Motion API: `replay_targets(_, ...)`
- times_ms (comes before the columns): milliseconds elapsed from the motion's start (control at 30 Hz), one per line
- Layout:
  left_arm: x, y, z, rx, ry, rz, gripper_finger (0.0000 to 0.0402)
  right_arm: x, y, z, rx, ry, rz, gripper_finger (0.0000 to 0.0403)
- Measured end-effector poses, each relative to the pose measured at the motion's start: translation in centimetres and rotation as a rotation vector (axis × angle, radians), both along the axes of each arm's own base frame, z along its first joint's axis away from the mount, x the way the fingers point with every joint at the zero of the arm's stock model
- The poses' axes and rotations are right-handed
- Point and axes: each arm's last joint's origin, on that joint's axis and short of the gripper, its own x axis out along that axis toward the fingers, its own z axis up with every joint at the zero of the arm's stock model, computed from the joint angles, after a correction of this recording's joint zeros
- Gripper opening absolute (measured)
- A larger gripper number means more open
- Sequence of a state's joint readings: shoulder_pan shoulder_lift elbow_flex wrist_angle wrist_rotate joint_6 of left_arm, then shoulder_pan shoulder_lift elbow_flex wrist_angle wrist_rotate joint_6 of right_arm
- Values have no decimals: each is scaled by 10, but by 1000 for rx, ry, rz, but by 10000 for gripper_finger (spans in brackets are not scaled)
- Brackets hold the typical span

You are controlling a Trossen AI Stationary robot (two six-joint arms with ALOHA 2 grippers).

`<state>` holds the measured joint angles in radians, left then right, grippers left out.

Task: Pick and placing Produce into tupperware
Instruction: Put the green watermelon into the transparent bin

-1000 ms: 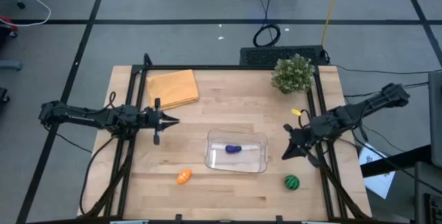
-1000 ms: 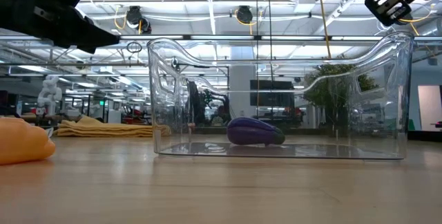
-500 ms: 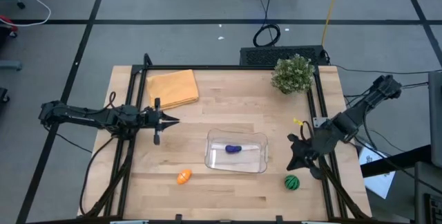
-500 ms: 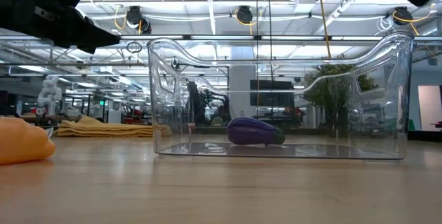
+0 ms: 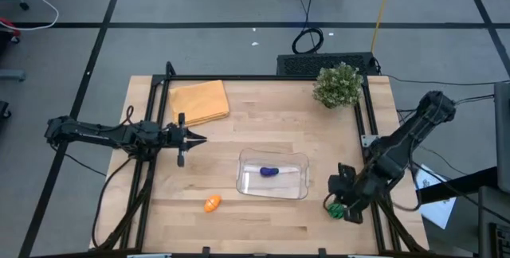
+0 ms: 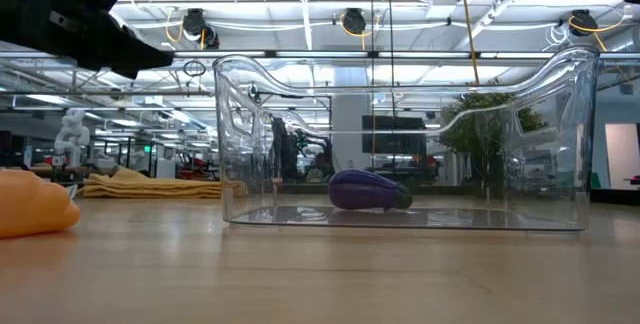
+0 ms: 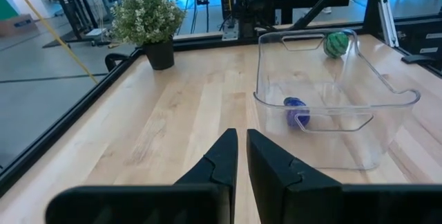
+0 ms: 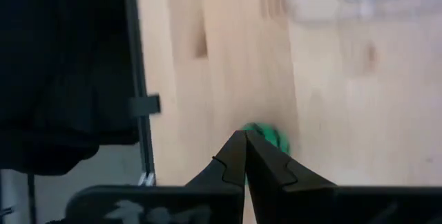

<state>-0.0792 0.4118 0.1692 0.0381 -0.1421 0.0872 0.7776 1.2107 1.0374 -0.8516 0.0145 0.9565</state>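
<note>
Green striped produce [image 5: 337,209] lies seemingly just under the right hand [image 5: 343,203], fingers closed, empty.

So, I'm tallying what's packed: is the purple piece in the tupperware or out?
In. The purple piece lies on the floor of the clear tupperware; the low view shows it behind the near wall.

Purple piece [image 5: 270,171] inside clear tupperware [image 5: 273,159], frame centre; orange piece [image 5: 211,204] with green tip, lower left of centre; green striped round piece [image 7: 335,44], lower right; orange-yellow cloth [image 5: 199,101], upper left; bushy green plant [image 5: 337,85], upper right; pale wood table [image 5: 263,123]
</note>
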Motion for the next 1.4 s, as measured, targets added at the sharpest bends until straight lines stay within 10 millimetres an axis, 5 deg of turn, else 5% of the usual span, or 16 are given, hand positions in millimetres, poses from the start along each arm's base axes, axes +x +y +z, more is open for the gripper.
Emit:
replay_targets(267,0,0,-1,1,9,0,37,7,12,-13,50,162,-46,0)
replay_targets(733,0,0,-1,68,19,-15,37,6,21,-22,45,204,-259,0)
replay_targets(1100,0,0,-2,68,26,-15,37,10,28,-25,79,204,-242,3)
replay_targets(1400,0,0,-2,67,26,-15,37,8,30,-25,49,176,-148,117)
